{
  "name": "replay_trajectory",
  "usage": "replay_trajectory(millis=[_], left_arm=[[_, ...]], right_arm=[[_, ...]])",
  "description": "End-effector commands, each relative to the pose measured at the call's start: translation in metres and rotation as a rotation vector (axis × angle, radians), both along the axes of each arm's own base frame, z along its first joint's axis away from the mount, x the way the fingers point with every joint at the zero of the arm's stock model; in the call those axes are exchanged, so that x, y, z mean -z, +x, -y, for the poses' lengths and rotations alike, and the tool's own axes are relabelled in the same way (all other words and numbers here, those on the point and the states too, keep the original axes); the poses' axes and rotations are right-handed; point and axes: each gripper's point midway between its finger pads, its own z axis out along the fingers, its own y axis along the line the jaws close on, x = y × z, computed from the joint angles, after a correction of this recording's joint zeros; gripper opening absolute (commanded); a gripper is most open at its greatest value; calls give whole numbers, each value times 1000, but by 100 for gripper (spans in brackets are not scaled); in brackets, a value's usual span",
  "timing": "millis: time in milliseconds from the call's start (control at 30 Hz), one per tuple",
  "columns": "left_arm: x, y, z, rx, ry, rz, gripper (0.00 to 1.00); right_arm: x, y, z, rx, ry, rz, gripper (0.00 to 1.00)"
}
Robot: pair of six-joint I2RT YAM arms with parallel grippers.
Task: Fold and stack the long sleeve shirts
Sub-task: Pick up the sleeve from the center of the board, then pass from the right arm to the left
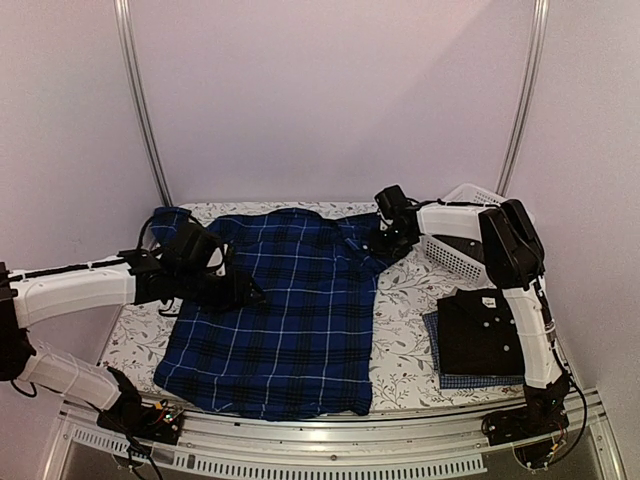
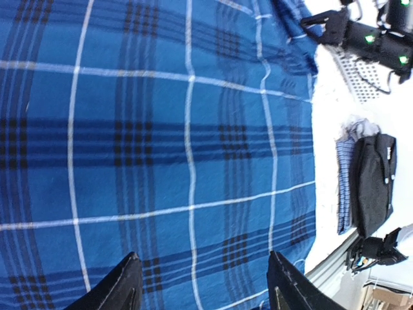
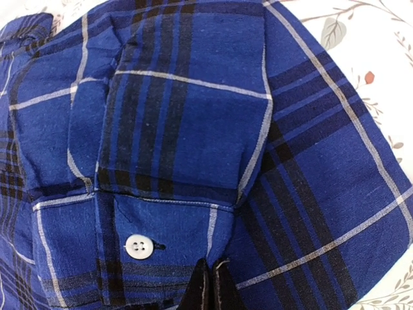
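The dark blue plaid shirt [image 1: 290, 310] lies spread flat in the middle of the table. My left gripper [image 1: 245, 292] hovers over its left half, and in the left wrist view that gripper [image 2: 203, 287] is open with only plaid cloth [image 2: 187, 142] beneath it. My right gripper [image 1: 385, 240] is at the shirt's far right corner. In the right wrist view its fingertips [image 3: 213, 287] are pressed together on a cloth edge beside a white button [image 3: 139, 246]. The black shirt [image 1: 485, 328] lies folded on the blue check shirt [image 1: 450, 378] at the right.
A white lattice basket [image 1: 462, 252] stands at the back right, behind the right arm. The folded stack [image 2: 371, 184] sits near the table's right front edge. The flowered table cover [image 1: 400, 330] shows between the plaid shirt and the stack.
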Motion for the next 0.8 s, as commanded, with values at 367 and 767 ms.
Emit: replay_trajectory(millis=[367,767], left_arm=[[-77,63,54,163,-112,255,66],[-117,105,87,282,-77,459,69]], right_arm=[[-158,-20,-48,-196,197,201,0],[-215,-81,-105,-395,317,222,0]])
